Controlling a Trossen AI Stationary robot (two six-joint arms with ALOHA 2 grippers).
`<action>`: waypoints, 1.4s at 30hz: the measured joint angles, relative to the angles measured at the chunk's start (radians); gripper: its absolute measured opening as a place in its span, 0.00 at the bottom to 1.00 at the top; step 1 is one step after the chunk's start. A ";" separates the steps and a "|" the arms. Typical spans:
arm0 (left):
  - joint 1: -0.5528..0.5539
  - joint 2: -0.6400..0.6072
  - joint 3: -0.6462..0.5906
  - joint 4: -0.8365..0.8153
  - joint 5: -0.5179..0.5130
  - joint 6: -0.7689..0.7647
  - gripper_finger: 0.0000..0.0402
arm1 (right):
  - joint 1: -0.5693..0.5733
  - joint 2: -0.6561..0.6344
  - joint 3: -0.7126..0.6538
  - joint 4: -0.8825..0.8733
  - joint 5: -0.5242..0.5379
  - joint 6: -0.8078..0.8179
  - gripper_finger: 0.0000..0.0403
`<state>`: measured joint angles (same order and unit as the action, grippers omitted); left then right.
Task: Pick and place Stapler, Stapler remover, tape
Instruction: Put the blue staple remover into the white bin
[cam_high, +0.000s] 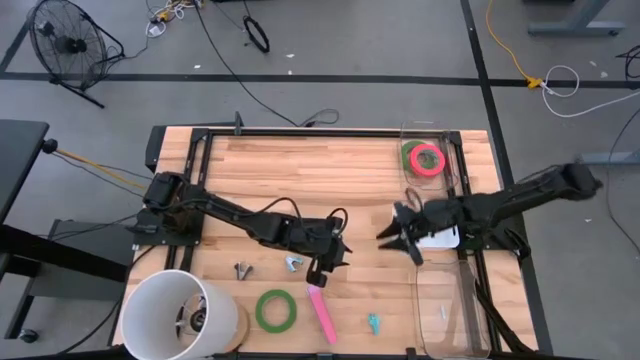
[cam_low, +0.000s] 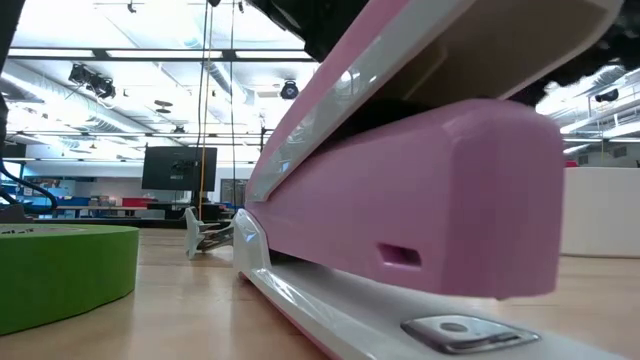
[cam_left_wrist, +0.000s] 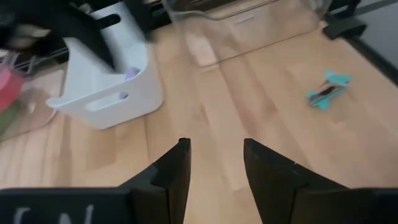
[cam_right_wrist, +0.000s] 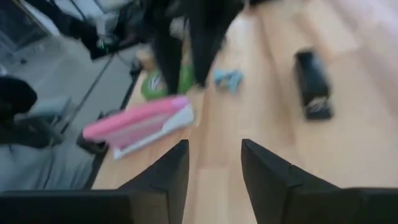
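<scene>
No text, label, brand or number is readable in any view. Pale marks on the left wrist's housing (cam_left_wrist: 37, 214) are cut off by the frame edge and cannot be made out. The monitor (cam_low: 178, 168) in the low view shows a dark screen.

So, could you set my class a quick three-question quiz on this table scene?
1. True or false: the pink stapler lies inside the clear bin.
2. The green tape roll by the pink stapler is: A) on the table, B) in the clear bin, C) in a gripper.
3. Fill in: the left gripper and the right gripper both have their fingers ____.
Key: 1 false; 2 A; 3 open.
</scene>
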<state>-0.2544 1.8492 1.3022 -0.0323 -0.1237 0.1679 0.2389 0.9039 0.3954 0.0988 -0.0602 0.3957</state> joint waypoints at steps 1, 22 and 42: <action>0.000 0.000 0.000 -0.004 -0.009 0.000 0.38 | 0.039 0.023 0.000 0.013 0.029 0.025 0.36; 0.007 0.000 0.000 -0.155 -0.130 -0.072 0.38 | 0.424 0.680 0.656 -0.523 0.131 0.369 0.36; 0.009 -0.001 0.000 -0.169 -0.146 -0.138 0.38 | 0.467 0.882 0.755 -0.608 0.039 0.749 0.52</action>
<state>-0.2451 1.8484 1.3022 -0.2009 -0.2695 0.0300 0.7062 1.7858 1.1507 -0.5089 -0.0208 1.1445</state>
